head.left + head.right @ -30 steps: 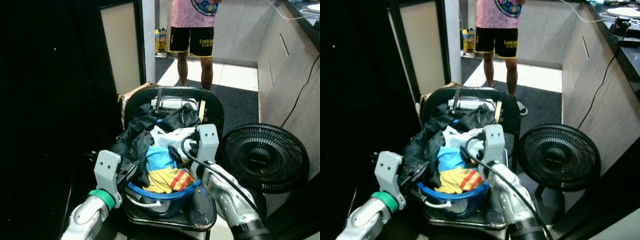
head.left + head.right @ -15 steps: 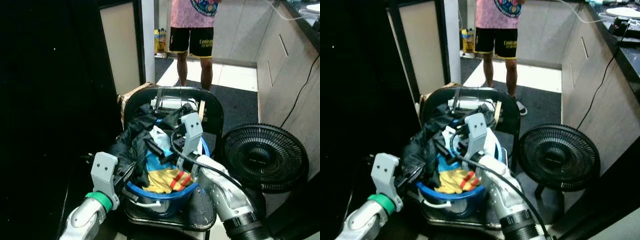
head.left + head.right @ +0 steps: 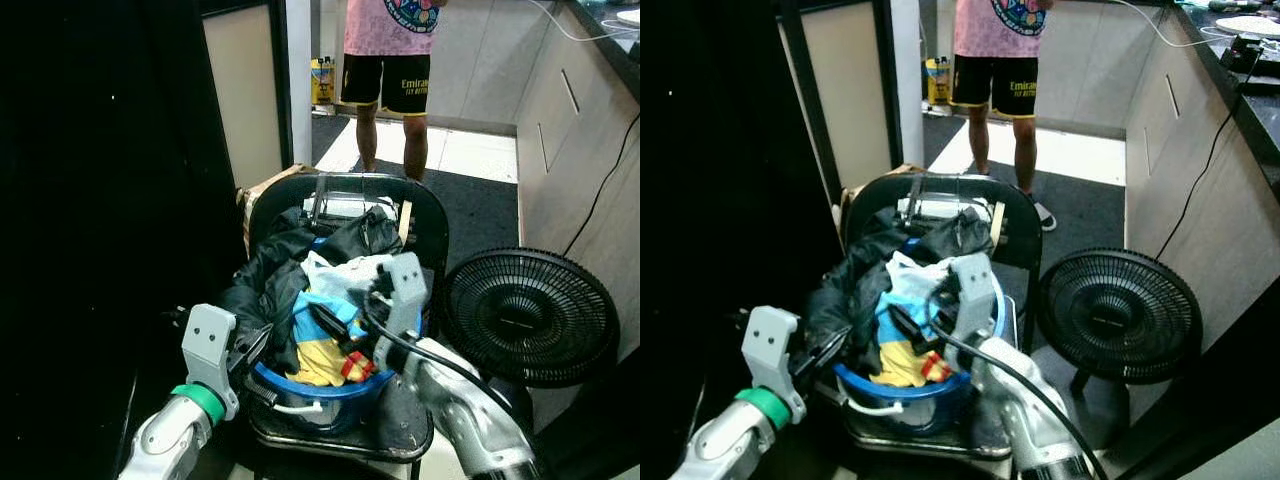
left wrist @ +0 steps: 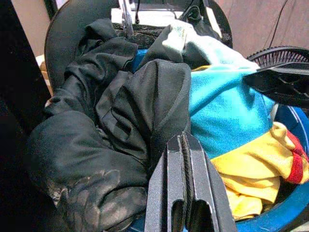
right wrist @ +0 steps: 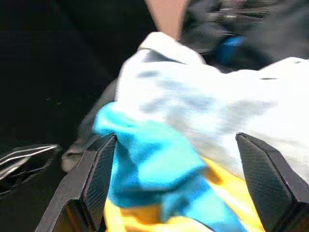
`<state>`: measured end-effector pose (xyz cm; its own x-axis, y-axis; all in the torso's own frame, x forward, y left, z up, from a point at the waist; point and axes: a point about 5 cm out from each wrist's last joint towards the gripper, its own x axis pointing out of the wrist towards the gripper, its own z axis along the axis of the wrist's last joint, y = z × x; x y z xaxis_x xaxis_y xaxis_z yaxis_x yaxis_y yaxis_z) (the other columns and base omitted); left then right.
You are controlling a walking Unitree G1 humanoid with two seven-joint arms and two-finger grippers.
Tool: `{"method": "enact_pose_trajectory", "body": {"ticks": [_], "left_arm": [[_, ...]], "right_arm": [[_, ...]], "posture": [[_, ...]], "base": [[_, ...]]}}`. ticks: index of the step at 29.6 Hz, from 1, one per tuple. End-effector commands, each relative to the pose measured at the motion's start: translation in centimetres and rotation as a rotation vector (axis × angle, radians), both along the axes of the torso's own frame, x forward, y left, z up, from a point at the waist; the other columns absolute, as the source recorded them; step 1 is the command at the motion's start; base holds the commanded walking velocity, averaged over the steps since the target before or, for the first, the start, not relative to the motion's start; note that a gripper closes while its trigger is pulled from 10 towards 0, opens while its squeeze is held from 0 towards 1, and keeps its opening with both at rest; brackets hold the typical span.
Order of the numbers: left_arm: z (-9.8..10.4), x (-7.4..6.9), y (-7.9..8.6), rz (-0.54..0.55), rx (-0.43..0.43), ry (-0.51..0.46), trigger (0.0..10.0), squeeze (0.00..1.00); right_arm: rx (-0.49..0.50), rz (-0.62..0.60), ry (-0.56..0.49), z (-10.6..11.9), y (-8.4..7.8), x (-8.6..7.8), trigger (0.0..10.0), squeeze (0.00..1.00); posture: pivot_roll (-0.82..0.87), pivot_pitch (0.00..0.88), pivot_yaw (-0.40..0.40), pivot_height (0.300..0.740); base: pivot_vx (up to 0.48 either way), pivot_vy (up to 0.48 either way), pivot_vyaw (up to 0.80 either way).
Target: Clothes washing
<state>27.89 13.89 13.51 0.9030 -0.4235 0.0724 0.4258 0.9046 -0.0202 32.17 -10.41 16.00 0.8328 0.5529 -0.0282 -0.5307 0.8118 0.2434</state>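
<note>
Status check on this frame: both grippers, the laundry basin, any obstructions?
Right gripper open over the cyan garment. Left gripper shut beside the black jacket. Blue basin heaped, sitting on chair. Fan close by; person beyond.
</note>
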Motion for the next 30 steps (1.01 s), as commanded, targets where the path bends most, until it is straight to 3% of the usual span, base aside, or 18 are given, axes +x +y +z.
{"method": "enact_pose_trajectory", "body": {"ticks": [1, 3, 4, 6, 7, 11, 12, 15, 16, 18, 19, 30], "left_arm": [[-0.4, -0.3, 0.2, -0.002, 0.003, 0.023, 10.0, 0.00], [-0.5, -0.3, 0.2, -0.001, 0.000, 0.026, 10.0, 0.00], [-0.5, -0.3, 0.1, -0.002, 0.000, 0.027, 10.0, 0.00], [-0.5, -0.2, 0.1, -0.004, -0.001, 0.028, 10.0, 0.00], [-0.5, -0.2, 0.0, -0.007, -0.001, 0.028, 10.0, 0.00], [-0.5, -0.1, 0.0, -0.012, 0.001, 0.028, 10.0, 0.00], [-0.4, -0.1, 0.0, -0.013, 0.001, 0.028, 10.0, 0.00], [-0.4, -0.1, 0.0, -0.013, 0.001, 0.028, 10.0, 0.00], [-0.4, -0.1, 0.0, -0.013, 0.002, 0.027, 10.0, 0.00], [-0.4, -0.1, 0.0, -0.013, 0.002, 0.027, 10.0, 0.00], [-0.4, -0.1, 0.0, -0.012, 0.003, 0.027, 10.0, 0.00], [-0.5, -0.1, 0.0, -0.012, 0.010, 0.028, 10.0, 0.00]], "right_arm": [[0.034, -0.024, 0.007, 0.1, -0.4, -0.3, 10.0, 1.00], [0.042, -0.057, 0.025, -0.3, -1.2, -0.6, 10.0, 1.00], [0.044, -0.064, 0.034, -0.5, -1.4, -0.6, 10.0, 0.63], [0.047, -0.070, 0.042, -0.6, -1.4, -0.7, 10.0, 0.63], [0.044, -0.078, 0.051, -0.9, -1.4, -0.6, 10.0, 0.00], [0.037, -0.090, 0.069, -1.4, -1.3, -0.6, 10.0, 0.00], [0.030, -0.087, 0.069, -1.5, -1.1, -0.7, 8.5, 0.00], [0.023, -0.083, 0.069, -1.5, -1.0, -0.7, 8.5, 0.00], [0.018, -0.079, 0.070, -1.7, -0.9, -0.8, 2.4, 0.00], [0.016, -0.077, 0.071, -1.7, -0.8, -0.8, 2.4, 0.00], [0.015, -0.074, 0.071, -1.8, -0.8, -0.9, 0.0, 0.00], [0.011, -0.066, 0.073, -2.0, -0.5, -1.0, 0.0, 0.00]], "posture": [[0.01, 0.112, 0.094, 0.740], [0.00, 0.112, 0.097, 0.740], [0.00, 0.113, 0.100, 0.740], [0.00, 0.113, 0.100, 0.740], [0.00, 0.112, 0.103, 0.740], [0.00, 0.113, 0.103, 0.740], [0.00, 0.112, 0.103, 0.740], [0.00, 0.112, 0.103, 0.740], [0.01, 0.109, 0.101, 0.740], [0.01, 0.109, 0.101, 0.740], [0.01, 0.106, 0.101, 0.740], [0.00, 0.097, 0.099, 0.740]], "base": [[0.000, 0.000, 0.00], [0.000, 0.000, 0.00], [0.000, 0.000, 0.00], [0.000, 0.000, 0.00], [0.000, 0.000, 0.00], [0.000, 0.000, 0.00], [0.000, 0.000, 0.00], [0.000, 0.000, 0.00], [0.000, 0.000, 0.00], [0.000, 0.000, 0.00], [0.000, 0.000, 0.00], [0.000, 0.000, 0.00]]}}
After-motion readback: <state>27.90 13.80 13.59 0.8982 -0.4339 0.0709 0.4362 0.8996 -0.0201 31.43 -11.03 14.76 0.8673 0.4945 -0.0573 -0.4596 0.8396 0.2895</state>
